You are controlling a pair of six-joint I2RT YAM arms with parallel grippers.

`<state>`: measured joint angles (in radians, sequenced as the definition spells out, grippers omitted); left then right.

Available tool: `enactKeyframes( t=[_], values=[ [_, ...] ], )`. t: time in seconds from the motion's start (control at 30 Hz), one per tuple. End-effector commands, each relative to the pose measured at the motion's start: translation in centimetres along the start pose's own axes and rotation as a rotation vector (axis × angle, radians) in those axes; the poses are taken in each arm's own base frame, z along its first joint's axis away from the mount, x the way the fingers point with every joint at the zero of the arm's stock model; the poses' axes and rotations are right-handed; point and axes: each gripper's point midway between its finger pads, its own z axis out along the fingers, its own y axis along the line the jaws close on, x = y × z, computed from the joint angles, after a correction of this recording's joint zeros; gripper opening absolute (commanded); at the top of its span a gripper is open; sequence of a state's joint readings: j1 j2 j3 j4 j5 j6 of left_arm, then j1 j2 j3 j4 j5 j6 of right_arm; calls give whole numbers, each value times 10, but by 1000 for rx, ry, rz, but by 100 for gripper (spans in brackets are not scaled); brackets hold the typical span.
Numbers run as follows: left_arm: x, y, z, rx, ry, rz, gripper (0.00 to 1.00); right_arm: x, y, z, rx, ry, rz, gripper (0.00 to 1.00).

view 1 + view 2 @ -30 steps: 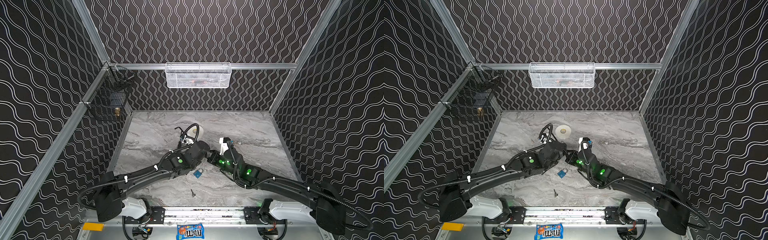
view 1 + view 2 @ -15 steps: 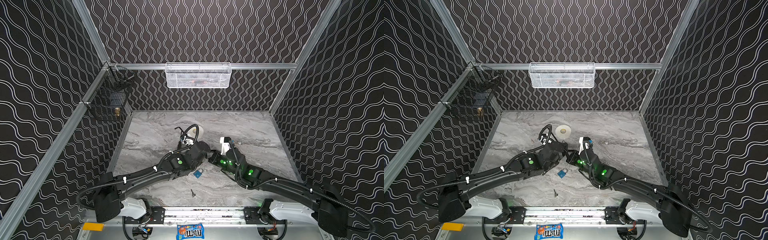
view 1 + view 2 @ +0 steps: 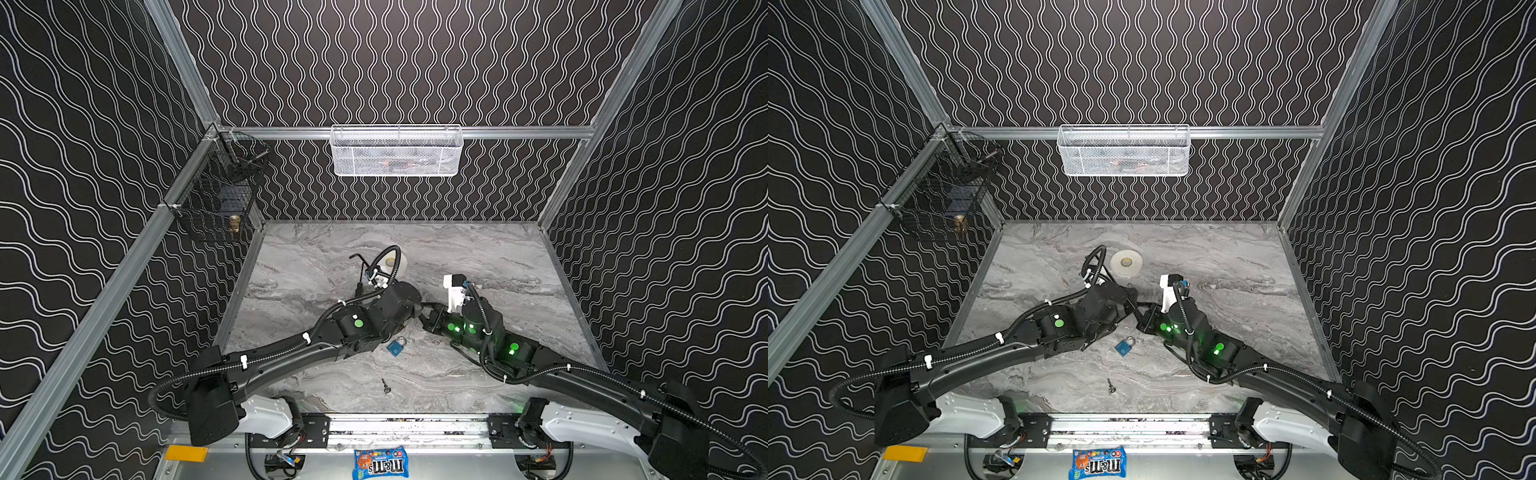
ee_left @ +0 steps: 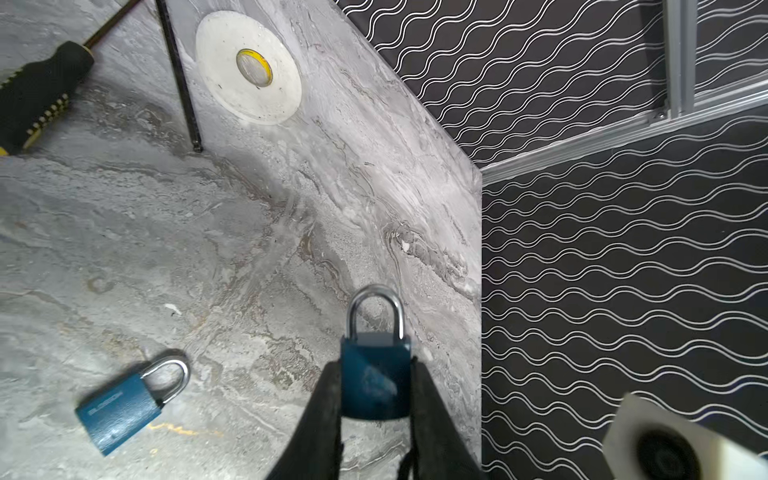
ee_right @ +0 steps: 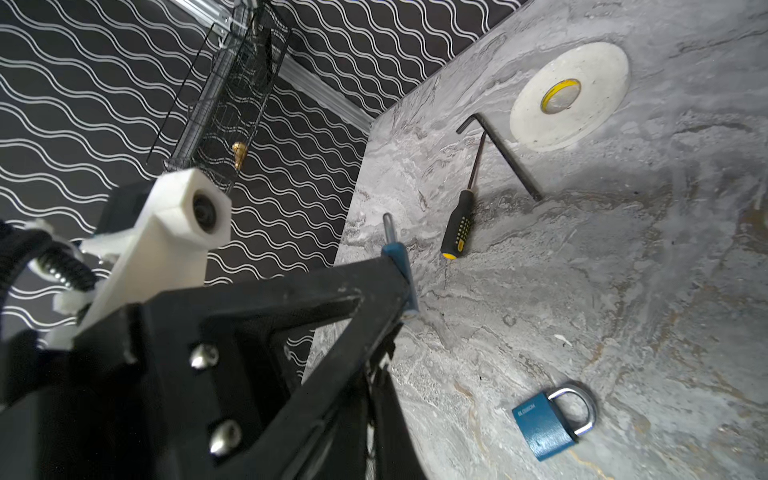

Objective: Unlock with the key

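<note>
The left hand (image 4: 375, 365) clamps a blue metal padlock (image 4: 376, 388); the right hand (image 3: 426, 313) is closed beside it. The small silver key (image 3: 387, 387) lies lower-centre on the grey marbled table (image 3: 478, 257), well apart from both. The blue candy bag (image 3: 380, 463) reads "m&m's".

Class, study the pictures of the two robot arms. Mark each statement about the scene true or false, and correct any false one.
1. The left gripper grips a blue padlock by its body. True.
2. Only one padlock is in the scene. False: a second blue padlock lies flat on the table.
3. In both top views, a small key lies on the table, nearer the arms' bases than the second blue padlock. True.
4. The screwdriver has a red handle. False: the screwdriver has a black and yellow handle.
5. The white tape roll lies flat on the table beside a hex key. True.
</note>
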<state>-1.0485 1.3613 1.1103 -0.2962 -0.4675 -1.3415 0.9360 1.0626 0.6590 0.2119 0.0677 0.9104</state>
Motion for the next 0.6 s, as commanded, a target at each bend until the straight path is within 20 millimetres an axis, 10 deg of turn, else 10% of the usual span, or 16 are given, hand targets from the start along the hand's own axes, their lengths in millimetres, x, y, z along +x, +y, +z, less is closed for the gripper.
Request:
enactKeyframes(
  t=[0.0,0.57],
  values=[
    [-1,13,-5,-49,-1,54,0,-5,22,-3,-81,1,-23,0],
    [-23,-8,-17,17,-76,67,0,31,2,0,-53,168,4,0]
  ],
)
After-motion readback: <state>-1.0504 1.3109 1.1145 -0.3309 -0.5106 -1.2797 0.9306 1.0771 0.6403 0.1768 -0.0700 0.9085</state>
